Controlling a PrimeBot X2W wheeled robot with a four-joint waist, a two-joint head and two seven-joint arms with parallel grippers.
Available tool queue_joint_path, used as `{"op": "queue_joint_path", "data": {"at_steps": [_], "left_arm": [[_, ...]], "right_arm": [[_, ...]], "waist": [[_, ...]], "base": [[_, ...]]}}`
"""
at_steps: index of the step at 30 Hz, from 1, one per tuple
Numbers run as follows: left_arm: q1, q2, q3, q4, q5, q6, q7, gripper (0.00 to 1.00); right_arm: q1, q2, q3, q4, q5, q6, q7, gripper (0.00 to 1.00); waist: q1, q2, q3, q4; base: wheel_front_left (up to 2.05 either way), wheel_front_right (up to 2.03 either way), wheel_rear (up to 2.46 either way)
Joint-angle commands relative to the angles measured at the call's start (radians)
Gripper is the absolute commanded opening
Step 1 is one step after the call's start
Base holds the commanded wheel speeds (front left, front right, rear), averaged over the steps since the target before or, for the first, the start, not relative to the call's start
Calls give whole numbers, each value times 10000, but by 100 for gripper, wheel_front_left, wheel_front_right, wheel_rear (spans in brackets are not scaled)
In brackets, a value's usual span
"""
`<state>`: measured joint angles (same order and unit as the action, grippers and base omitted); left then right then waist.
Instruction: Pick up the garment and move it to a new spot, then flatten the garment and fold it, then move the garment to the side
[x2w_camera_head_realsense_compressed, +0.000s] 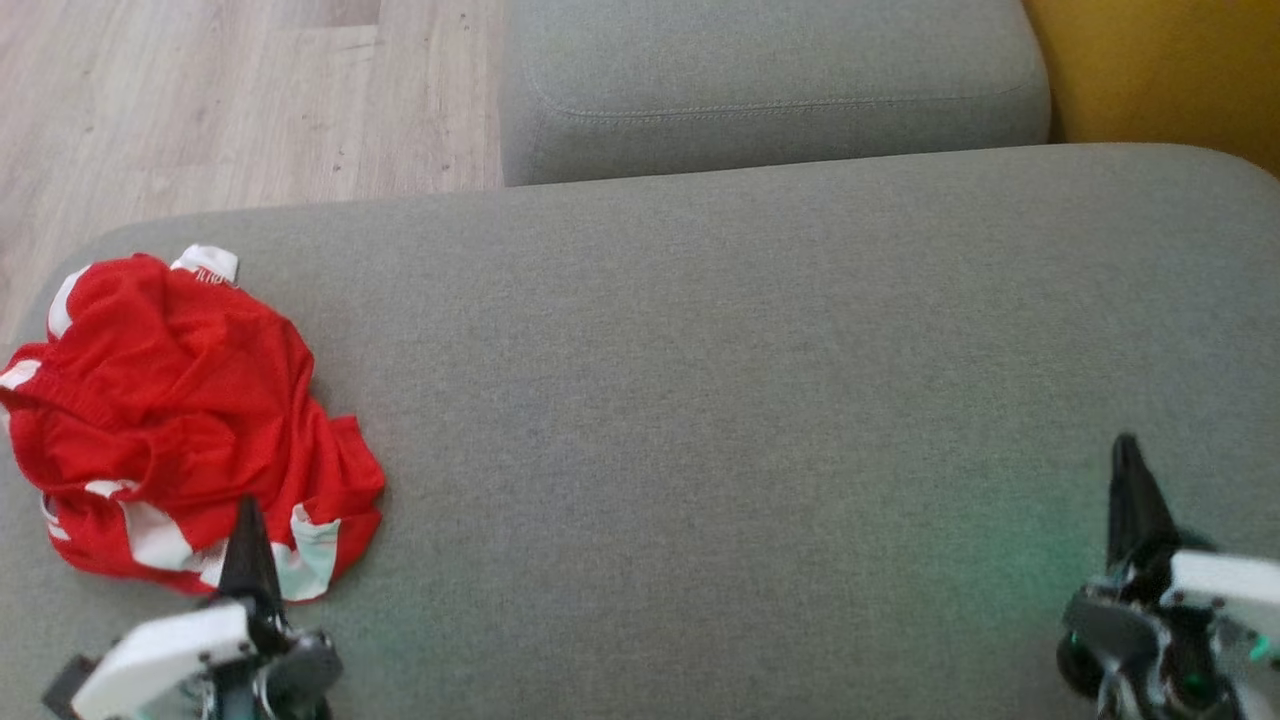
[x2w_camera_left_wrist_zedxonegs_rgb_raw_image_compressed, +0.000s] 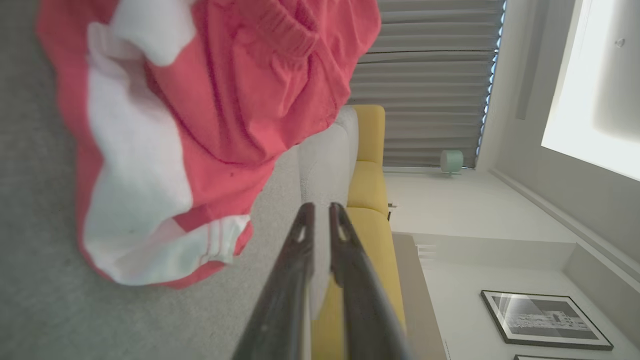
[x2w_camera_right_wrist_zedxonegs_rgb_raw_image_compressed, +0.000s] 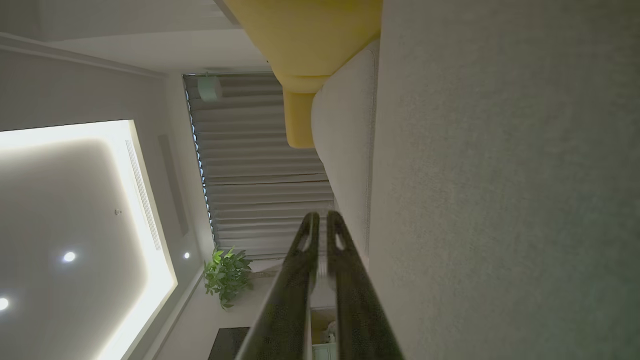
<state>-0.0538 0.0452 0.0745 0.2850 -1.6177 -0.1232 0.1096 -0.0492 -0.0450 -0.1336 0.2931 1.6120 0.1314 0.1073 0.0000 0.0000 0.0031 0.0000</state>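
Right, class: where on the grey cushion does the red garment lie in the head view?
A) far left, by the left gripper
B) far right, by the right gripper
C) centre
A: the garment lies crumpled at the left end of the cushion, just beyond the left gripper.

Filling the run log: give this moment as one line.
phase: pre-grasp | red-and-white shorts: crumpled, grey sofa left end | left gripper: shut, beside shorts | right gripper: shut, over sofa

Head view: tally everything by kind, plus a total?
Crumpled red-and-white fabric garment: 1
Grey fabric sofa cushions: 2
Yellow upholstered seat: 1
Dark two-fingered robot hands: 2 (left hand, right hand)
Total: 6
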Motion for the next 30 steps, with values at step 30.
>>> {"op": "queue_joint_path", "data": {"at_steps": [30], "left_arm": [[486,-9,-725,-300,2854,604,-777,100]], "right_arm": [[441,17,597,-93,-3038,-2,-770,100]], "waist": [[0,0,-171,48]], "base": [[0,0,0]]}}
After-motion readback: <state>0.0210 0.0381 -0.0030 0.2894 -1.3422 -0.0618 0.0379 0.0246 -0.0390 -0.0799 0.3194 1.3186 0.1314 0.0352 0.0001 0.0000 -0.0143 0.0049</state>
